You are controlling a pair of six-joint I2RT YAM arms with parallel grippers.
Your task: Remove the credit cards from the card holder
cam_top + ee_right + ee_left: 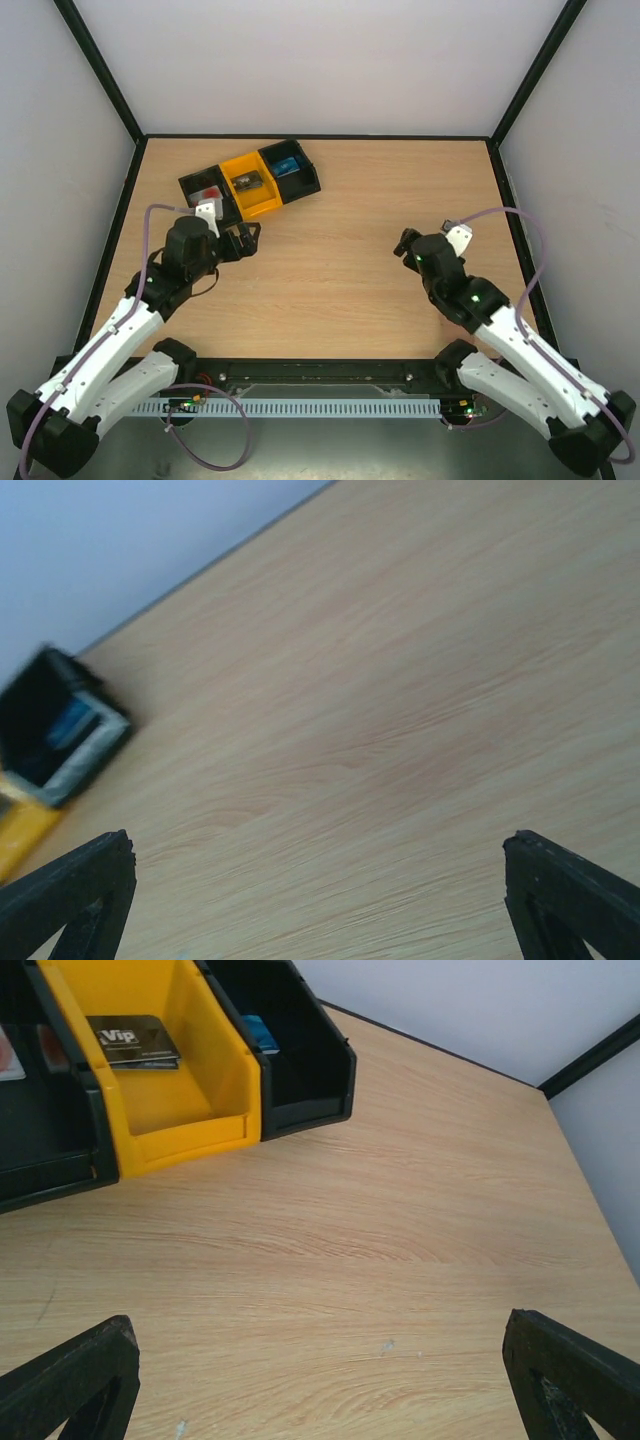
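Observation:
The brown card holder is partly visible under my right arm, at the table's front right. My left gripper [245, 240] is open and empty, just in front of a row of bins; its fingertips [85, 1365] stand wide apart over bare wood in the wrist view. My right gripper [405, 247] is open and empty at the table's right middle, also over bare wood [320, 890]. A dark "Vip" card [132, 1040] lies in the yellow bin [262, 200]. A blue card [262, 1032] lies in the right black bin [300, 185]. A red and white card [208, 194] lies in the left black bin.
The three joined bins [180, 1135] stand at the back left of the wooden table [340, 290]. Black frame rails and white walls enclose the table's back and sides. The right wrist view shows the right black bin [60, 730], blurred, at far left.

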